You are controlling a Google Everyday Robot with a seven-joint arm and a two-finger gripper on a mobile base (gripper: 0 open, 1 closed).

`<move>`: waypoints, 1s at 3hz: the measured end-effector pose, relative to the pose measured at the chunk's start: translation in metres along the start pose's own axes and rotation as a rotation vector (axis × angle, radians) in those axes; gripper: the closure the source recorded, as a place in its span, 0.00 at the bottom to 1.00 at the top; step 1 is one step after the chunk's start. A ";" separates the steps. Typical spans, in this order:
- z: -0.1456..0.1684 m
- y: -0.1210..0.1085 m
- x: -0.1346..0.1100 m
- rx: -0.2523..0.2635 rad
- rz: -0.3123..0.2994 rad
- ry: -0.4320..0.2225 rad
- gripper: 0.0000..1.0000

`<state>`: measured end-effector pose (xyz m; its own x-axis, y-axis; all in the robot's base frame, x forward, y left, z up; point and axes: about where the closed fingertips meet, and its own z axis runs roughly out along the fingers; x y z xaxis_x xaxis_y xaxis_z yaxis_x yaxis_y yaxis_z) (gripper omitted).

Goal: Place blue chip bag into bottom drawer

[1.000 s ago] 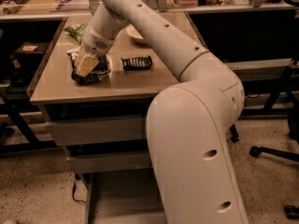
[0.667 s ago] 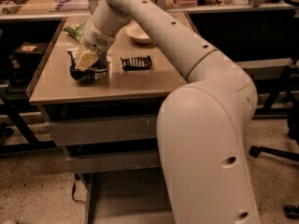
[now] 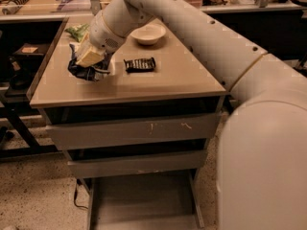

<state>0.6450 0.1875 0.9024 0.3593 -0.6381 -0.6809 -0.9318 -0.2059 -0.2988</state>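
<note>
My claw (image 3: 89,57) is lifting the blue chip bag (image 3: 82,72). Black bar (image 3: 140,64) is just right of the bag, bowl (image 3: 148,33) further right and back, green bag (image 3: 76,31) behind. Bottom drawer (image 3: 144,200) is pulled open, well below the bag.

Our arm (image 3: 192,30) reaches from the lower right (bulky shoulder (image 3: 264,152) in the foreground) to the upper left, gripper (image 3: 89,61) angled downward there.

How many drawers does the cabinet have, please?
3: top drawer, middle drawer below it, bottom drawer pulled open lowest. The end effector is at the blue chip bag.
</note>
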 end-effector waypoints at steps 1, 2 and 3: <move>-0.013 0.023 -0.010 0.053 -0.043 -0.032 1.00; -0.013 0.023 -0.010 0.053 -0.043 -0.032 1.00; -0.030 0.050 -0.028 0.067 -0.018 0.005 1.00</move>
<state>0.5864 0.1728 0.9268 0.3760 -0.6386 -0.6714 -0.9195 -0.1678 -0.3554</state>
